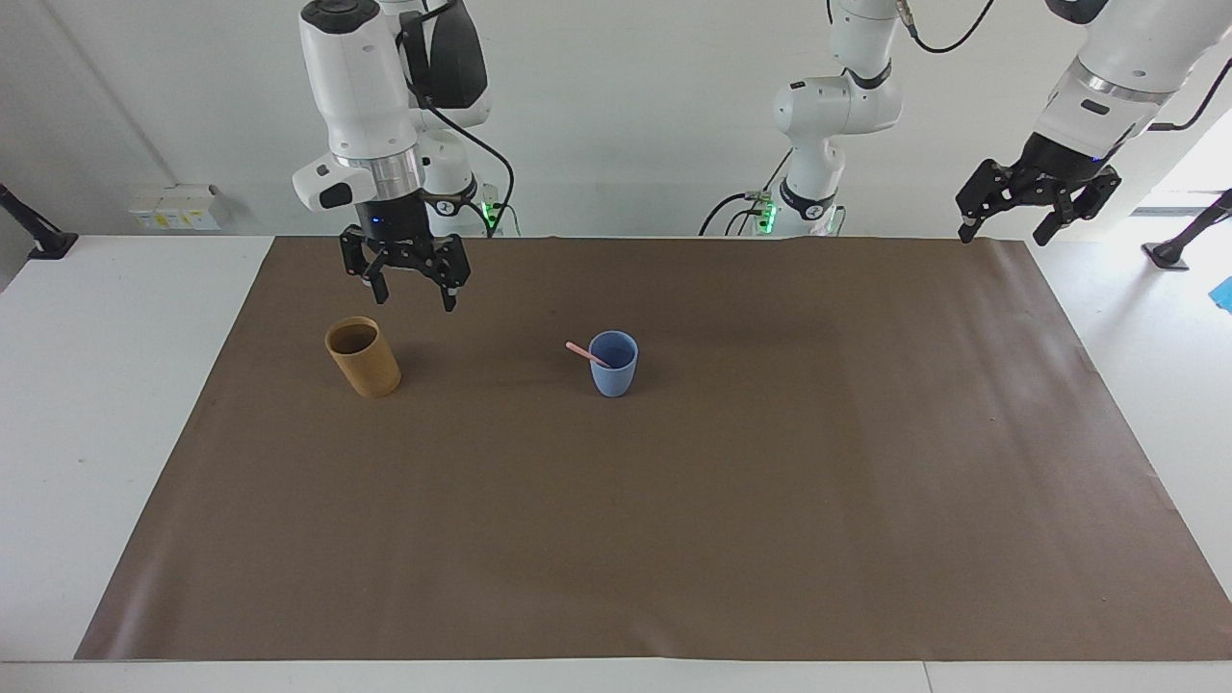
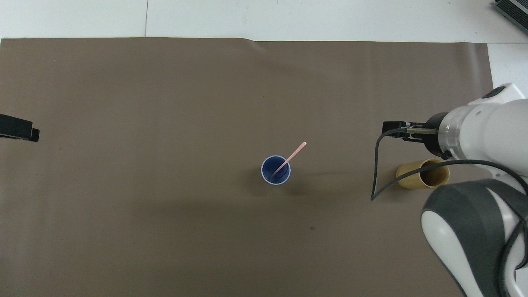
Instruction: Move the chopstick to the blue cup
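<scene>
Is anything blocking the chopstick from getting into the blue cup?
Nothing visible does: the chopstick already leans inside the blue cup, its upper end jutting over the rim toward the right arm's end. Both claws are open and clear of it.

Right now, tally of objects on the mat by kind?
Cups: 2, the blue cup and the tan cup
Chopsticks: 1, the chopstick, standing tilted in the blue cup
Total: 3
</scene>
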Robot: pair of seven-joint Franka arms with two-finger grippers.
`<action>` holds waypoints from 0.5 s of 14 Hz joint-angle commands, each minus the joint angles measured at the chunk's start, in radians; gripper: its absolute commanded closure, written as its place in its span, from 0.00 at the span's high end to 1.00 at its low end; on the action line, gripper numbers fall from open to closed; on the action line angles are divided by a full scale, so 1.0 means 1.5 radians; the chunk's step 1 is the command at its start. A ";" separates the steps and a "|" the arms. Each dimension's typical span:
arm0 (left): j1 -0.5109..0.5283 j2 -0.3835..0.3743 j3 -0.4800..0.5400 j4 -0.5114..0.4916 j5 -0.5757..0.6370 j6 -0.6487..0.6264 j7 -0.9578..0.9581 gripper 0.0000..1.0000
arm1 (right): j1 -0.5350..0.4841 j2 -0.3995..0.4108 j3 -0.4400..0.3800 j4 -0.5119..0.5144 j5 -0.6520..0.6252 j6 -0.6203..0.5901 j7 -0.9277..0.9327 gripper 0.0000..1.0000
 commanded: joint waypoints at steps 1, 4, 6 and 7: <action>-0.007 -0.018 0.007 -0.019 0.007 -0.003 0.005 1.00 | -0.023 0.064 0.006 0.135 -0.006 -0.124 -0.046 1.00; -0.007 -0.018 0.007 -0.019 0.007 -0.003 0.005 1.00 | -0.024 0.109 0.006 0.209 -0.015 -0.209 -0.047 1.00; -0.007 -0.018 0.007 -0.019 0.007 -0.003 0.005 1.00 | -0.024 0.104 0.006 0.208 -0.013 -0.203 -0.049 1.00; -0.007 -0.018 0.007 -0.019 0.007 -0.003 0.005 1.00 | -0.024 0.099 0.006 0.202 -0.011 -0.204 -0.063 1.00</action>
